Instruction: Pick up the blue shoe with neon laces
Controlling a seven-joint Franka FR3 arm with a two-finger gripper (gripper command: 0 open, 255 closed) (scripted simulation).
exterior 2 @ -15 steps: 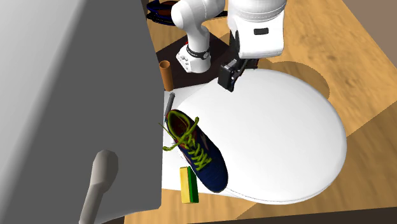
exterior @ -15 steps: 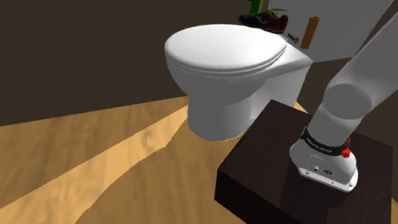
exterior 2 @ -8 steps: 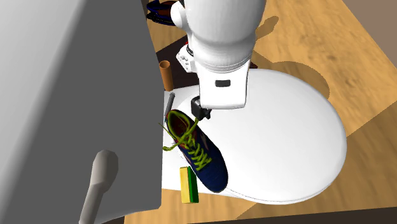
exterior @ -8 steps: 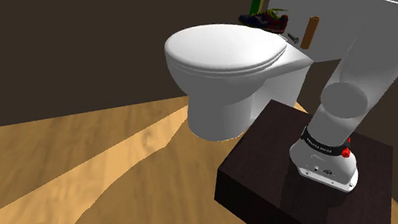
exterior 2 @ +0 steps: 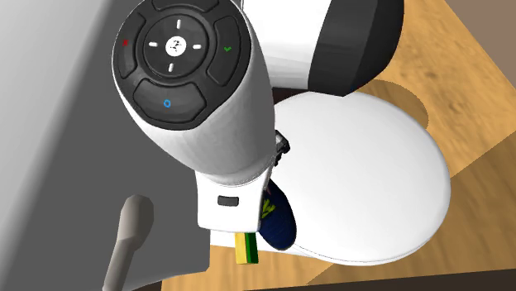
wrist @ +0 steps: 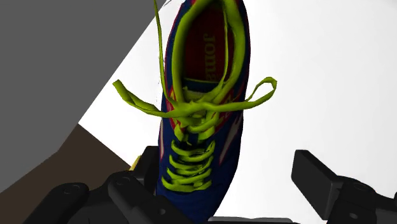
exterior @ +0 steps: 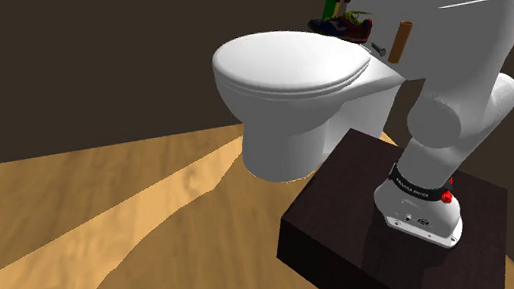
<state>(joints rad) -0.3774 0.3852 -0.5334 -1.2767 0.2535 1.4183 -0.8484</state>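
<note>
Pincer (wrist: 227,160) is gaping wide astride the shoe (wrist: 202,137); in the second exterior view, a grey panel (exterior 2: 50,182) is crowding it at 9 o'clock and the lid (exterior 2: 372,165) is spreading open at 3.

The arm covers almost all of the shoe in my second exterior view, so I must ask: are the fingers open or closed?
Observer: Open. In the wrist view the gripper straddles the blue shoe without clasping it.
Operator: Which part of the shoe is between them?
Observer: The toe end with the lowest neon laces; the bow and the opening lie beyond the gripper.
Operator: Is it centred?
Observer: No. One finger is close beside the shoe; white surface shows between the shoe and the other.
</note>
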